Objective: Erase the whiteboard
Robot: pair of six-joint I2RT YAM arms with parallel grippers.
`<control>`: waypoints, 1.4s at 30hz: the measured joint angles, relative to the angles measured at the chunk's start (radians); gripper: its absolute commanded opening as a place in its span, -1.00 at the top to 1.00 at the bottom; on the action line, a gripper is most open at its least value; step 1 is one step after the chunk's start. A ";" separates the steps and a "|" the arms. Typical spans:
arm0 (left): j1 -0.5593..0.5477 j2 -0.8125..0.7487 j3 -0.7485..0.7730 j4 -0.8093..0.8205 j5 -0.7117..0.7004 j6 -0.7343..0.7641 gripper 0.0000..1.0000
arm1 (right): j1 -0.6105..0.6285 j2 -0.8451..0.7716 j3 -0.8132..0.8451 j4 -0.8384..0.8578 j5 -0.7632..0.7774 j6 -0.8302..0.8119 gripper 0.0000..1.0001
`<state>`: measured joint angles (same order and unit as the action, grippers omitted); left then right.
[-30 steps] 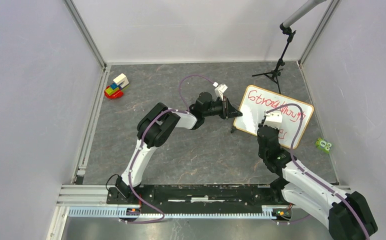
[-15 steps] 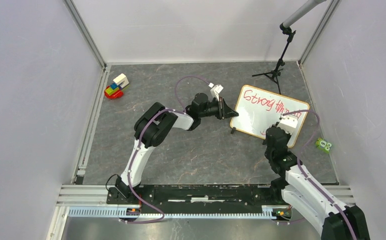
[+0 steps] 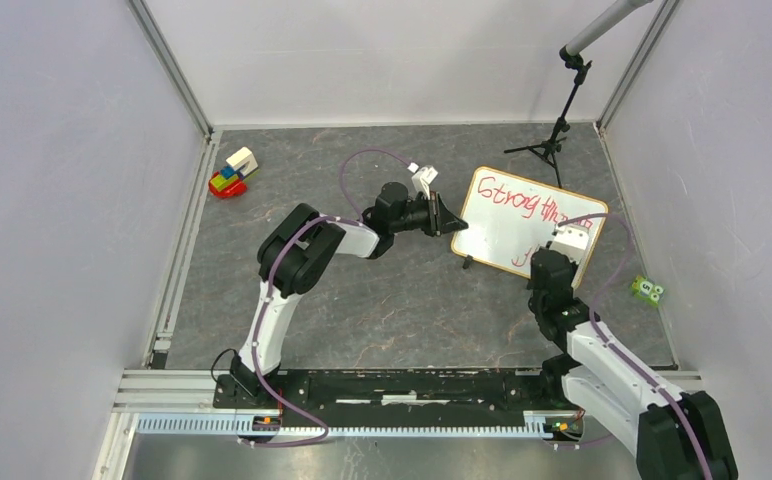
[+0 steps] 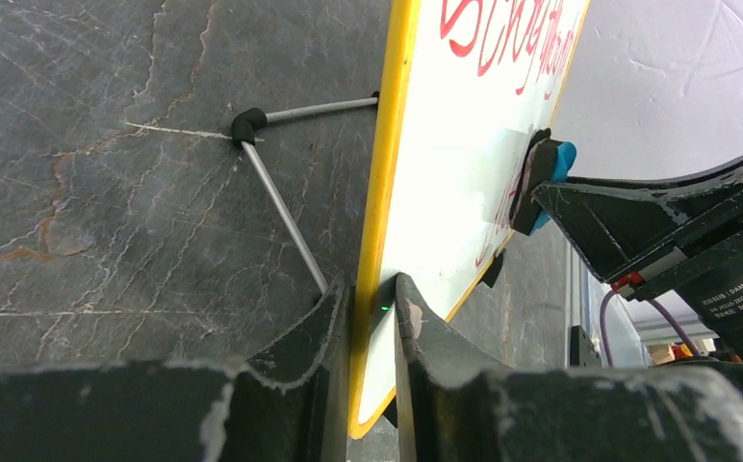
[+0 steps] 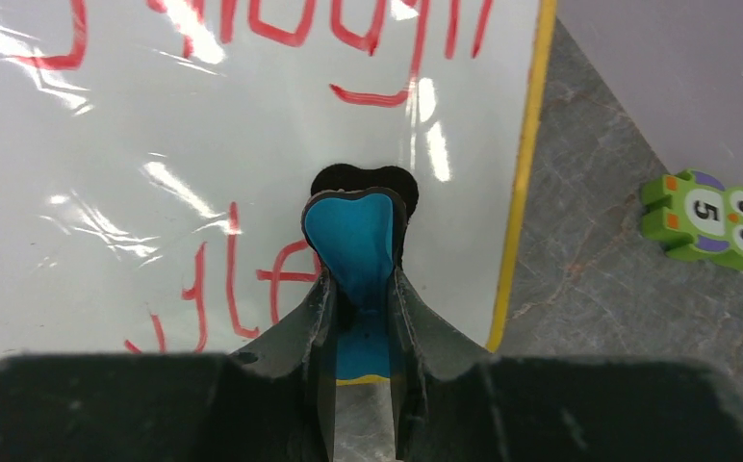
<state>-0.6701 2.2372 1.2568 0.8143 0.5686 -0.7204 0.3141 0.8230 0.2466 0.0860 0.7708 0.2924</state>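
Note:
The whiteboard (image 3: pixel 518 222) stands tilted on a wire leg (image 4: pixel 281 207) with red writing across its top. My left gripper (image 3: pixel 454 227) is shut on its left, yellow-framed edge; in the left wrist view the fingers (image 4: pixel 372 291) pinch the whiteboard (image 4: pixel 464 144) from both sides. My right gripper (image 3: pixel 560 250) is shut on a blue eraser (image 5: pixel 356 241), whose dark felt face is pressed on the whiteboard (image 5: pixel 252 125) near its lower right, beside red marks. The eraser (image 4: pixel 557 162) also shows in the left wrist view.
A green numbered block (image 3: pixel 647 289) lies on the grey floor right of the board. A black tripod (image 3: pixel 552 140) stands behind the board. Coloured toy blocks (image 3: pixel 230 175) sit at the far left. White walls close in the sides.
My left gripper has drawn the board slightly to the left. My right gripper with the eraser has shifted right, toward the board's lower right edge.

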 measured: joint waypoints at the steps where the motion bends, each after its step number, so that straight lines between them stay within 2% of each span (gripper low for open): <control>1: 0.000 -0.001 -0.002 -0.001 -0.002 0.003 0.95 | 0.001 0.013 0.000 0.012 -0.014 0.000 0.86; 5: 0.000 -0.004 -0.015 0.008 -0.013 0.007 0.95 | 0.032 0.058 -0.002 0.074 -0.046 0.003 0.85; 13: 0.002 -0.015 -0.066 0.064 -0.055 0.019 0.95 | 0.214 0.253 -0.003 0.275 -0.003 0.023 0.87; 21: 0.005 -0.027 -0.075 0.065 -0.066 0.019 0.95 | 0.211 0.253 -0.002 0.295 0.039 0.071 0.90; 27: 0.004 -0.034 -0.075 0.049 -0.070 0.033 0.95 | 0.074 0.152 -0.038 0.267 0.059 0.116 0.91; 31: 0.003 -0.035 -0.075 0.047 -0.071 0.039 0.95 | 0.043 0.133 -0.059 0.257 0.064 0.124 0.93; 37: 0.002 -0.035 -0.075 0.047 -0.075 0.049 0.95 | 0.050 0.197 -0.052 0.310 0.047 0.099 0.93; 42: 0.003 -0.035 -0.075 0.044 -0.081 0.052 0.95 | 0.163 0.263 -0.033 0.353 0.039 0.090 0.94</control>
<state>-0.6670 2.2021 1.1820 0.8585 0.4877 -0.6682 0.4767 1.0863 0.2134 0.4393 0.8097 0.3828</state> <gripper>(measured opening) 0.252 0.252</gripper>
